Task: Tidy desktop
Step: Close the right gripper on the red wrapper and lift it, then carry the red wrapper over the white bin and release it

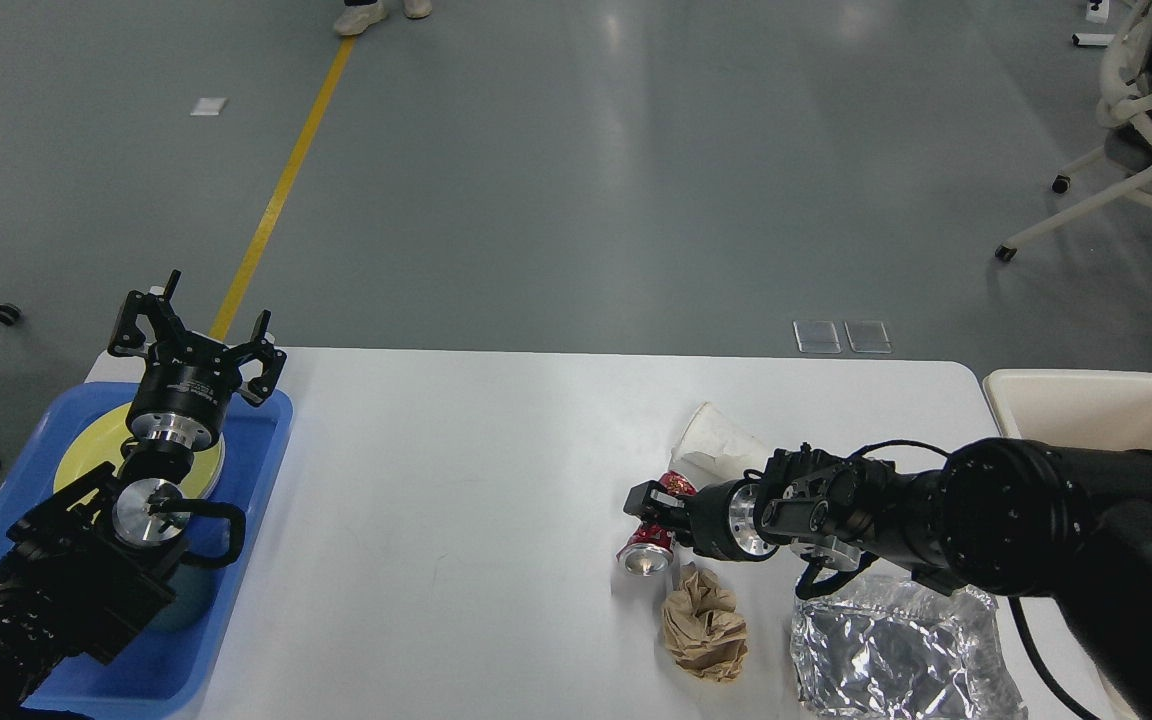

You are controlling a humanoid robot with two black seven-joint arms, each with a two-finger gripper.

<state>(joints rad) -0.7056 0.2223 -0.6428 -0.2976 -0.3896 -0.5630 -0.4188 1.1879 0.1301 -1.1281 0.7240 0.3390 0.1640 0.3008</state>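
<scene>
The right gripper [648, 505] seems closed around the red can [648, 548] to clear the desktop [456, 480], while the left gripper [198, 335] waits with fingers wide and empty.

I have one view only, from the robot's head, looking forward and steeply down. It sits close over the desktop [456, 480], whose near edge is cut off at the bottom while its far edge crosses mid-frame. Beyond that I see grey floor with a yellow line [281, 185] running away from me. My left arm enters at the lower left corner, my right arm from the lower right. With no second view, nothing overlaps.
</scene>
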